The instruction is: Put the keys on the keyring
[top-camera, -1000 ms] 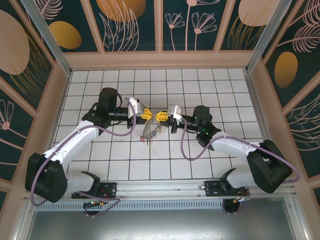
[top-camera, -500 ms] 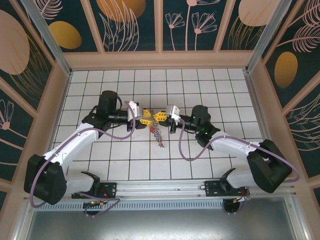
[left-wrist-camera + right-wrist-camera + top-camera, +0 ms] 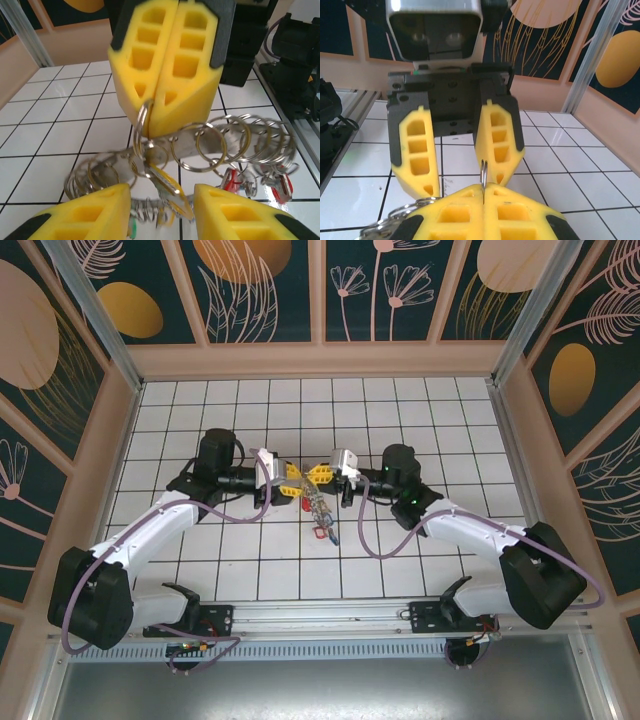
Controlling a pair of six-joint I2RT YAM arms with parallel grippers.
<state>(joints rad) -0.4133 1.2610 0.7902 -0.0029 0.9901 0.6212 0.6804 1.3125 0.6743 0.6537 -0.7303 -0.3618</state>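
**Keys mostly on, one split ring being worked**

Right gripper is clamping shut on a thin split ring. Left gripper is facing it with fingers apart, gripping nothing.

The keyring is hanging just under the right fingertips, between the two arms and over the table. Many wire loops are already riding on its flat band, with keys dangling beneath, so I'm judging the job well along.

I can't tell whether the pinched ring is on the band or waiting to go on. Blur is smearing the loops, so the keys can't be counted. The left fingers are hiding the band's near side, and whether it's touching the tiles is unclear.
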